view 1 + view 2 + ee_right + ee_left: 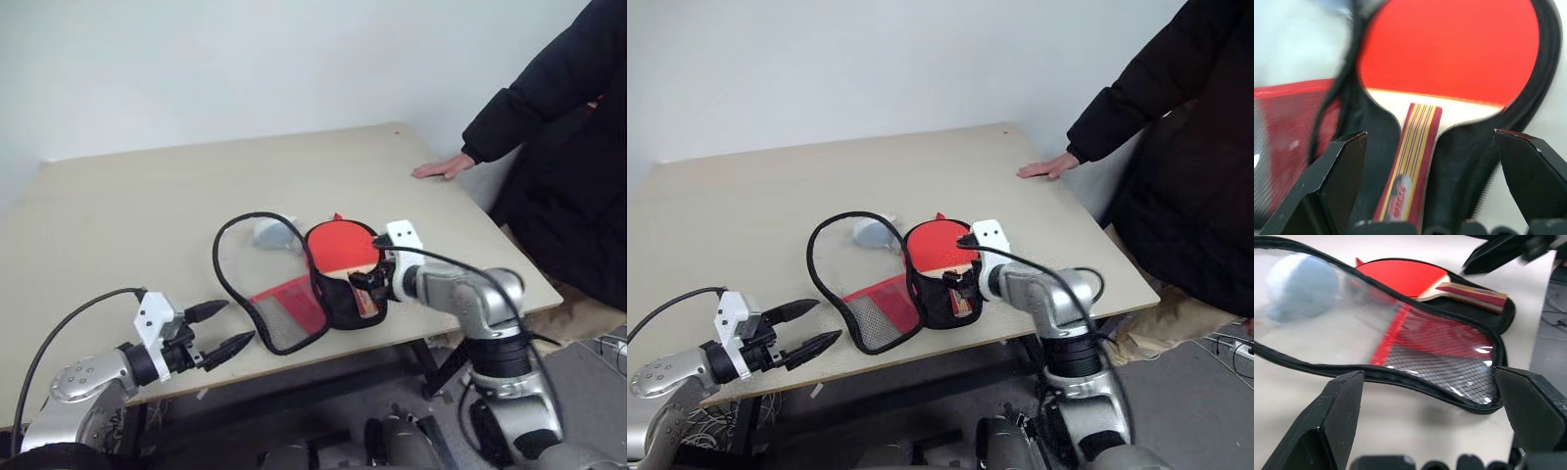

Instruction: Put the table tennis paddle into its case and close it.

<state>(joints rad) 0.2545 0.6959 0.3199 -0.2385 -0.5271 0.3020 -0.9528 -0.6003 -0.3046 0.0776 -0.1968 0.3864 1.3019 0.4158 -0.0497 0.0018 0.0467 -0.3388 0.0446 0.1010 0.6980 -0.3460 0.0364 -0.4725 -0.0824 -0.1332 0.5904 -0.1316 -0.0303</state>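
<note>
red paddle lies in unzipped case; right gripper spread, holding nothing; left gripper spread too.

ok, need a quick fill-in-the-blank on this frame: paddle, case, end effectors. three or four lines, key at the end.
1. The paddle lies in the ____ half of the open case.
2. The paddle's face is ____ in colour.
3. The right end effector has its fingers ____, either side of the paddle's handle without touching it.
4. The left end effector holds ____.

Missing words: black; red; open; nothing
</note>
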